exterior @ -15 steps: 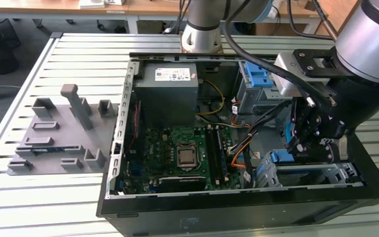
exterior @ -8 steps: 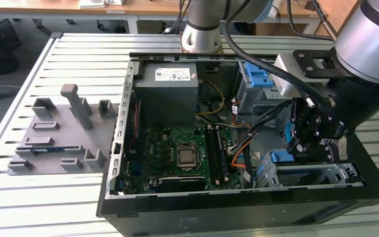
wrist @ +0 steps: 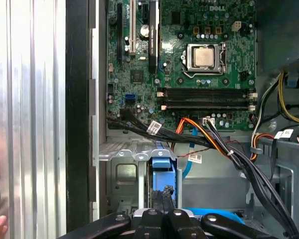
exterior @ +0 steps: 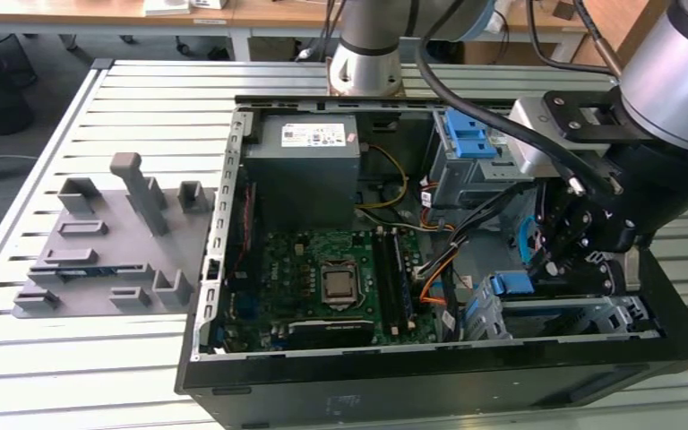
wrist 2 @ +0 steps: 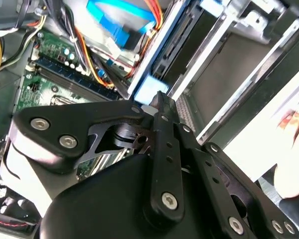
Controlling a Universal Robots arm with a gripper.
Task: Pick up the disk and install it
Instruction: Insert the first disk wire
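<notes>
The gripper's [wrist: 162, 198] black linkage looms in the foreground of both wrist views. Its 2 fingers are drawn together and, as far as can be judged, rest empty against the top edge of the disk's [wrist: 161, 167] blue bracket.

The disk stands on edge in the metal cage [wrist: 117, 155] and is seen end-on as a narrow blue strip. It lies directly ahead of the fingertips and touches them. Its long axis runs down into the bay, in line with the gripper's reach, and its flat faces run parallel to the cage walls.

In the exterior view the 1 arm leans over the open case [exterior: 440, 381] on the bench [exterior: 81, 358]. The cage sits in the case's near corner on the exterior view's right, beside the motherboard [exterior: 332, 269].

Little of the disk beyond the bracket can be made out, and its label is hidden. The bracket's tab stands just proud of the cage rim, so the disk looks largely seated. Whether it is fully home cannot be told.

Orange and black cables [wrist: 214, 142] cross between board and cage, near the disk but apart from it. A person's hand [wrist 2: 294, 124] lies outside the case wall.
</notes>
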